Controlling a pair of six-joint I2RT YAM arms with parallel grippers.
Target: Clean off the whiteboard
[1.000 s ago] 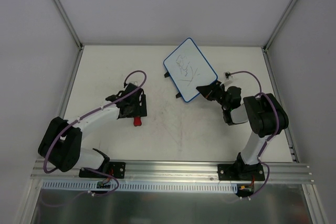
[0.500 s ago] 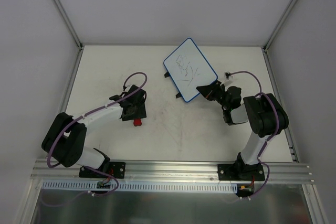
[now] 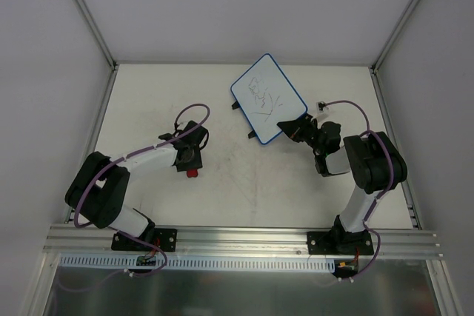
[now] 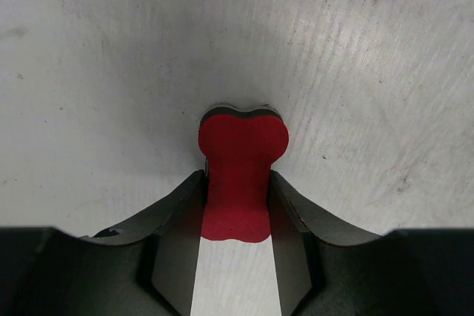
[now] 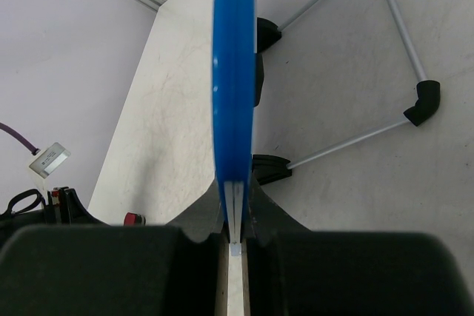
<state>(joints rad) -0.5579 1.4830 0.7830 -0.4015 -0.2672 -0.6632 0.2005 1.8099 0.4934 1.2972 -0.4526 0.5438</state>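
Observation:
The whiteboard (image 3: 268,98), white with a blue rim and dark scribbles, stands tilted at the back middle of the table. My right gripper (image 3: 290,126) is shut on its near right corner. In the right wrist view the blue rim (image 5: 234,72) runs edge-on into my right gripper (image 5: 235,183), pinched from both sides. A small red eraser (image 3: 192,173) lies on the table at the left. In the left wrist view my left gripper (image 4: 237,177) is shut on the narrow waist of the eraser (image 4: 241,146), both fingers touching it.
The whiteboard's black feet (image 3: 235,106) rest on the table, and thin metal stand rods (image 5: 355,138) with a black corner piece (image 5: 424,103) spread behind it. White walls with metal frame posts (image 3: 85,16) enclose the table. The eraser (image 5: 132,218) shows small in the right wrist view.
My left gripper has lowered over the red eraser and its jaws have closed in onto it. The right arm and the whiteboard have not moved.

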